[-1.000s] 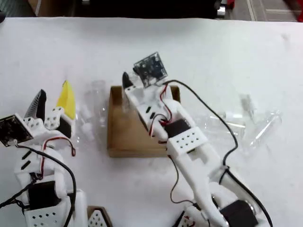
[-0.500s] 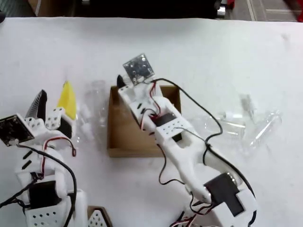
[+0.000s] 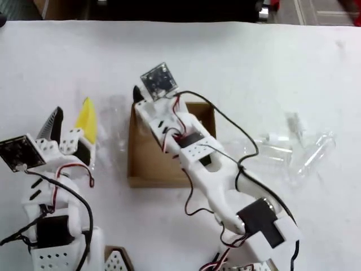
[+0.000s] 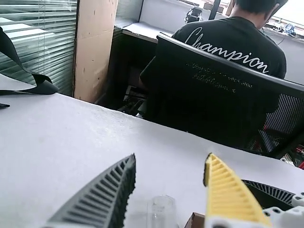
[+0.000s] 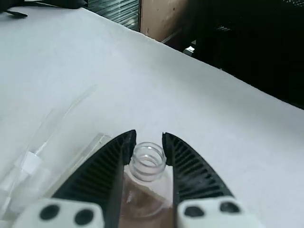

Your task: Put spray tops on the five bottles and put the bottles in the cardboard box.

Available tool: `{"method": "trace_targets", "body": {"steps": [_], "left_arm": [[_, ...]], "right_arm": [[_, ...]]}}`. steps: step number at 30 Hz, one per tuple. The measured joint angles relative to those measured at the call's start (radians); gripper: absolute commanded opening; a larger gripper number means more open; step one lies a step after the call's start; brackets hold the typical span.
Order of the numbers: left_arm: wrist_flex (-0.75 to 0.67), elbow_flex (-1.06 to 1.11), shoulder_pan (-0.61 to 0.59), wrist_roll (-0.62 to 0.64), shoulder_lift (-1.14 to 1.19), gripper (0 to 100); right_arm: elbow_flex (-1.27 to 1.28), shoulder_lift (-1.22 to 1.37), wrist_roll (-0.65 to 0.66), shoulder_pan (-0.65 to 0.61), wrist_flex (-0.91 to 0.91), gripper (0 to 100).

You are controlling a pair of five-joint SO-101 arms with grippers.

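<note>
My right gripper [image 5: 148, 137] is shut on the neck of a clear bottle [image 5: 148, 164] with an open mouth and no spray top. In the high view this gripper [image 3: 138, 96] sits at the far left corner of the cardboard box [image 3: 155, 182]. My left gripper [image 3: 70, 113] stands open left of the box, its black and yellow fingers holding nothing. Between those fingers [image 4: 223, 190] a clear bottle mouth [image 4: 161, 211] shows farther off. More clear bottles [image 3: 113, 121] lie between the left gripper and the box.
Several clear bottles [image 3: 293, 152] and spray tops [image 3: 293, 121] lie scattered right of the box. A spray top with a thin tube [image 5: 31, 164] lies beside the held bottle. The right arm [image 3: 208, 164] stretches across the box.
The right arm has swung left across the box, carrying its gripper from the far rim's middle to the far left corner. The left gripper has shifted slightly right.
</note>
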Motion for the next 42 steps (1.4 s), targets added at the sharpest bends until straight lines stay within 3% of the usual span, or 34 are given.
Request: {"method": "trace_targets", "body": {"steps": [22,29,42], "left_arm": [[0.000,0.000,0.005,0.000,0.000,22],[0.000,0.000,0.005,0.000,0.000,22],[0.000,0.000,0.005,0.000,0.000,22]], "right_arm": [[-0.005,0.044,0.057,-0.015,-0.054,2.5],[0.023,0.025,0.057,-0.015,-0.054,21.5],[0.066,0.012,0.057,-0.014,-0.054,22.3]]}}
